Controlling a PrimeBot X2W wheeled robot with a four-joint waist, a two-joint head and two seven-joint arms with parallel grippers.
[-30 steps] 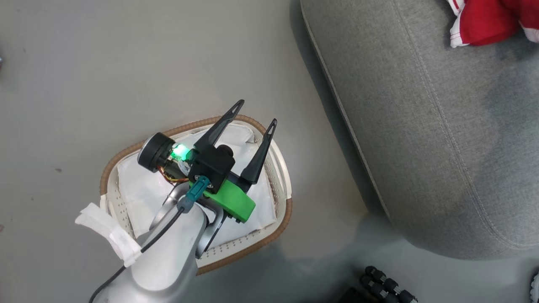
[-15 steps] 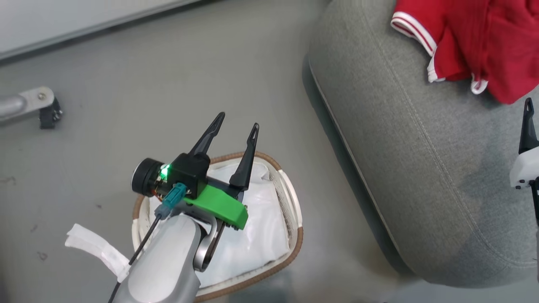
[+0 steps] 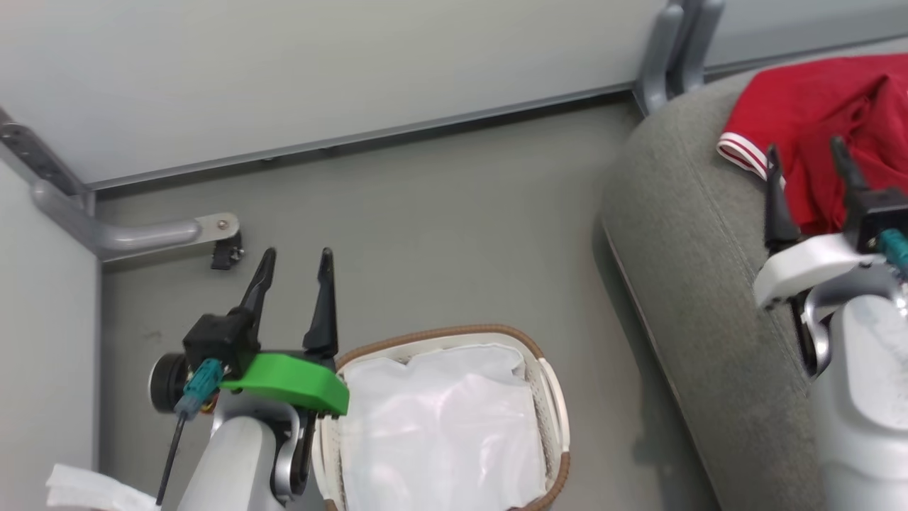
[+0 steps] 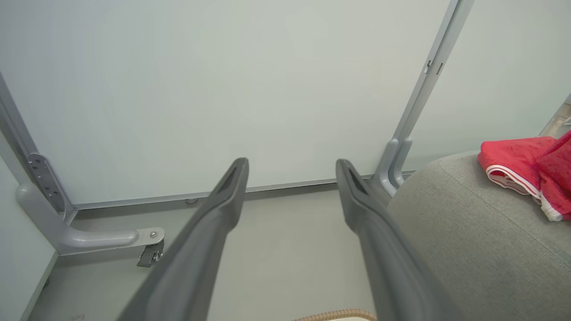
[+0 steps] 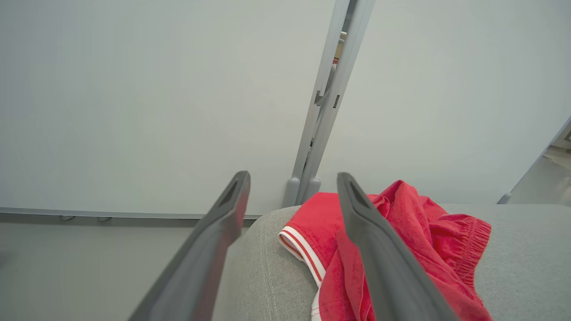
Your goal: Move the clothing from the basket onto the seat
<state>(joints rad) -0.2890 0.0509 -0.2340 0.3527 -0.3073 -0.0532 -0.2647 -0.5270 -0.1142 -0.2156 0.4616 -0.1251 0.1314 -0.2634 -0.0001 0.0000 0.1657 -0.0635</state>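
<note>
The red clothing [image 3: 816, 121] with white-striped trim lies heaped on the grey seat [image 3: 702, 284] at the upper right; the right wrist view has the clothing [image 5: 401, 240] just beyond my fingers, and it shows at the left wrist view's right edge [image 4: 522, 165]. The oval basket [image 3: 546, 397] with brown rim holds just its white cloth liner [image 3: 440, 426]. My left gripper [image 3: 296, 261] stands open and empty above the floor, left of the basket. My right gripper [image 3: 805, 156] is open and empty over the seat, near the clothing.
Grey partition walls stand behind, with a metal foot bracket [image 3: 177, 231] on the floor at the left and a post [image 3: 677, 50] beside the seat. Bare grey floor [image 3: 440, 234] lies between basket and wall. White tape [image 3: 85, 486] wraps my left forearm.
The head camera has tilted up, bringing wall and post into view. My left gripper has lifted off the basket to its left. My right gripper has come fully into view near the clothing.
</note>
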